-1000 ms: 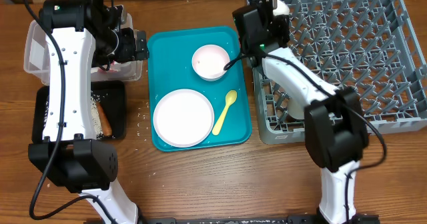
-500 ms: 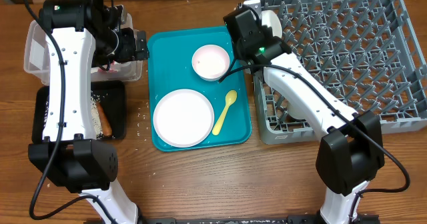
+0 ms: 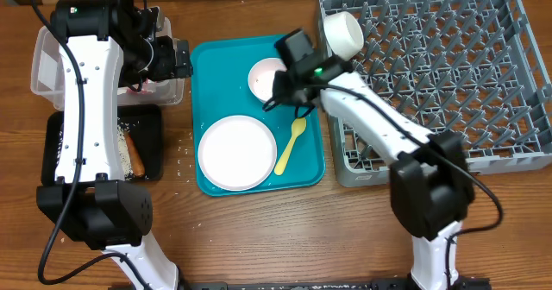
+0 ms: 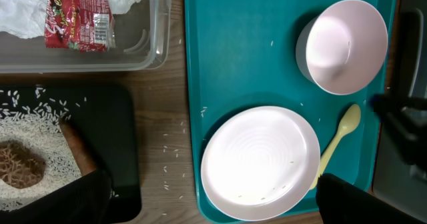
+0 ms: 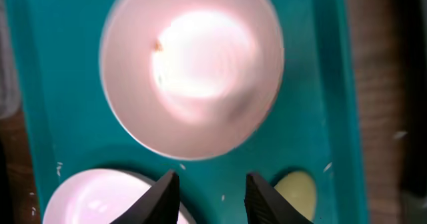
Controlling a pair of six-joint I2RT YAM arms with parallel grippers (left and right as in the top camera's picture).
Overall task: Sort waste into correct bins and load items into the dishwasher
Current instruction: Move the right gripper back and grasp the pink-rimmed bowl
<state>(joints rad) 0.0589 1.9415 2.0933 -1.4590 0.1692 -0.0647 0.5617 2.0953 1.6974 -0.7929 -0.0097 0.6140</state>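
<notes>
Your right arm stretches from the dish rack (image 3: 448, 83) side, its end effector (image 5: 207, 187) pointing down, fingers parted and empty, over the white bowl (image 5: 193, 71) on the teal tray (image 3: 216, 74); your left end effector (image 3: 177, 57) hangs wide open by the clear tub (image 3: 43, 61).

Overhead looks straight down; the 2 wrist views look down close, sharing the white bowl (image 5: 193, 71).
</notes>
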